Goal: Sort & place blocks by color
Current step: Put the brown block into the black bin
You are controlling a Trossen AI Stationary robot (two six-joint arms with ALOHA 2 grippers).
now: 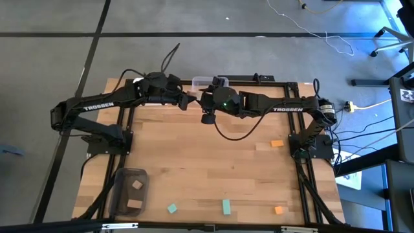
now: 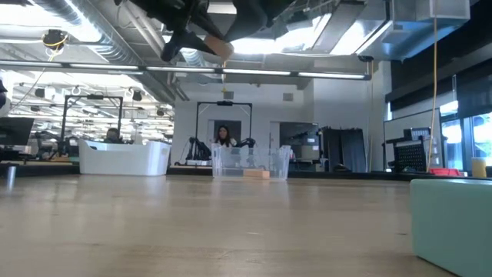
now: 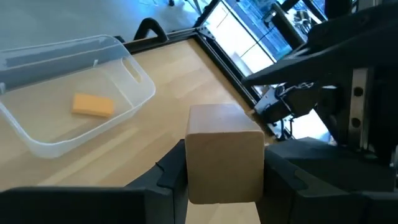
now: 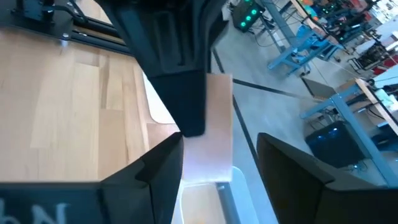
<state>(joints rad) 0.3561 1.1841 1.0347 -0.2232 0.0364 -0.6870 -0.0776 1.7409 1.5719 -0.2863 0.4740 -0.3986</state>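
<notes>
A tan wooden block [image 3: 224, 149] hangs high over the far middle of the table, with my left gripper [image 3: 224, 155] shut on it. My right gripper [image 4: 219, 138] faces it from the table's right and is open. Its fingers stand on either side of the same tan block [image 4: 214, 118], and I cannot tell whether they touch it. In the high view the two grippers [image 1: 187, 100] [image 1: 203, 101] meet nose to nose. Below and beyond them stands a clear bin [image 3: 74, 130] with an orange block [image 3: 93, 104] lying on its floor. My left gripper pinches the tan block by two opposite side faces [image 3: 198, 177] between its two fingers. The fingers come from the table's left, nearly level and slanting a little downward. The block is lifted clear, high above the table, its free end standing out past the fingertips toward my right gripper.
A dark grey bin [image 1: 118, 194] at the near left holds two tan blocks. Two teal blocks [image 1: 172, 208] [image 1: 226, 206] and an orange block [image 1: 279, 210] lie near the front edge. Another orange block [image 1: 277, 144] lies at the right. A white bin [image 2: 123, 158] shows at the far left.
</notes>
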